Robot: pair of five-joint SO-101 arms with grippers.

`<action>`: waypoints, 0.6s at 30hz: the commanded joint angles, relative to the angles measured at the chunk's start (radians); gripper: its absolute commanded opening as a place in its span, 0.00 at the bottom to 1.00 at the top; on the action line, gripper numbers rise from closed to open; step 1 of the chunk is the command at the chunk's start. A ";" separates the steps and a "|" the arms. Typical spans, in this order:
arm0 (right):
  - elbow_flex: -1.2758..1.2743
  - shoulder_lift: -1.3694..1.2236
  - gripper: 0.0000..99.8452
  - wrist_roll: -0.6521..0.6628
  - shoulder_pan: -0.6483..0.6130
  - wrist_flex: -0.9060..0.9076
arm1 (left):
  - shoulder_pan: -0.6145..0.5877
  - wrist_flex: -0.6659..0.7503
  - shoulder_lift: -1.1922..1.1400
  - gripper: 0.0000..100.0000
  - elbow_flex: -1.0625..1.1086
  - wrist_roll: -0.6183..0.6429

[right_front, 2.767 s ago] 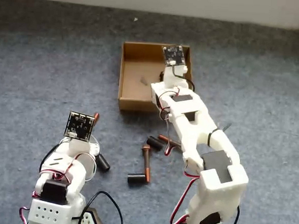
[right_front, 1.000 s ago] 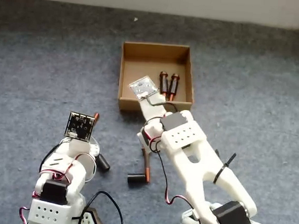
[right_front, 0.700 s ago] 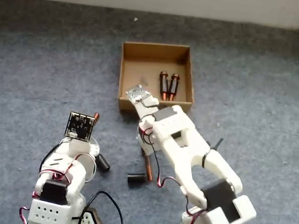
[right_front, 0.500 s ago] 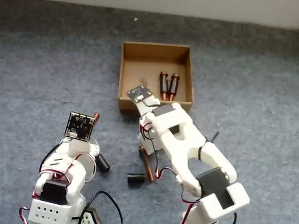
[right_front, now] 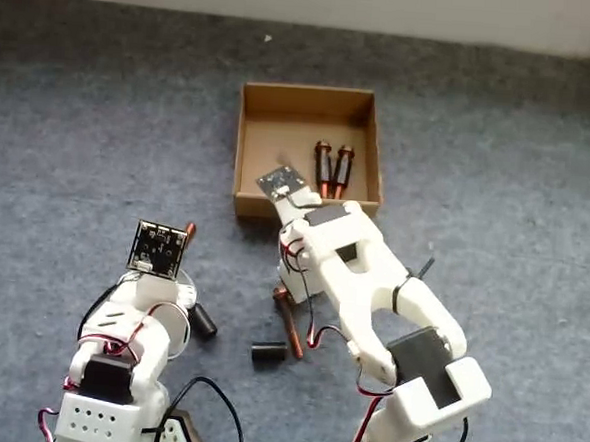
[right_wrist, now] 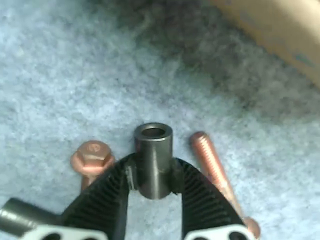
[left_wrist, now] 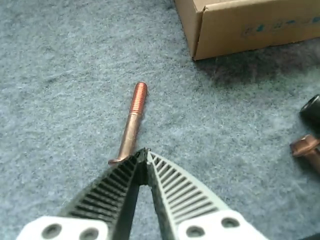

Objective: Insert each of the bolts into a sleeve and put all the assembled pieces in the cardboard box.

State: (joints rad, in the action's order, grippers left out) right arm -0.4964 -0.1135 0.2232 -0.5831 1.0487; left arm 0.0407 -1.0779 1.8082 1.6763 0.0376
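Right wrist view shows the right gripper (right_wrist: 153, 168) clamped on an upright black sleeve (right_wrist: 153, 149), with a copper bolt (right_wrist: 93, 157) beside one finger and a second bolt (right_wrist: 211, 167) beside the other. The left gripper (left_wrist: 146, 155) is fully closed and empty; a third bolt (left_wrist: 132, 125) lies with its head at the tips, perhaps touching. Just beyond the right gripper, the cardboard box (right_front: 278, 145) holds two assembled pieces (right_front: 322, 169).

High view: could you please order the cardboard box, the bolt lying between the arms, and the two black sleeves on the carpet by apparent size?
1. cardboard box
2. bolt
3. sleeve beside the bolt and sleeve farther left: they look alike, so I would not rank them.
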 commanded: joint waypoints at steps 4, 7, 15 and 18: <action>0.013 0.140 0.00 0.003 0.008 0.145 | -0.008 -0.003 0.005 0.01 0.019 -0.005; 0.010 0.277 0.00 0.003 0.019 0.176 | -0.008 -0.002 0.005 0.01 0.019 -0.003; -0.134 0.628 0.00 -0.084 0.021 0.222 | -0.002 -0.003 0.007 0.01 0.019 -0.002; -0.197 0.731 0.00 -0.169 0.021 0.222 | -0.002 -0.003 0.007 0.01 0.019 -0.002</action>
State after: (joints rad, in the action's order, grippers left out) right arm -0.6697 0.4941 0.1266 -0.5769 1.2635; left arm 0.0407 -1.0779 1.8082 1.6763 0.0376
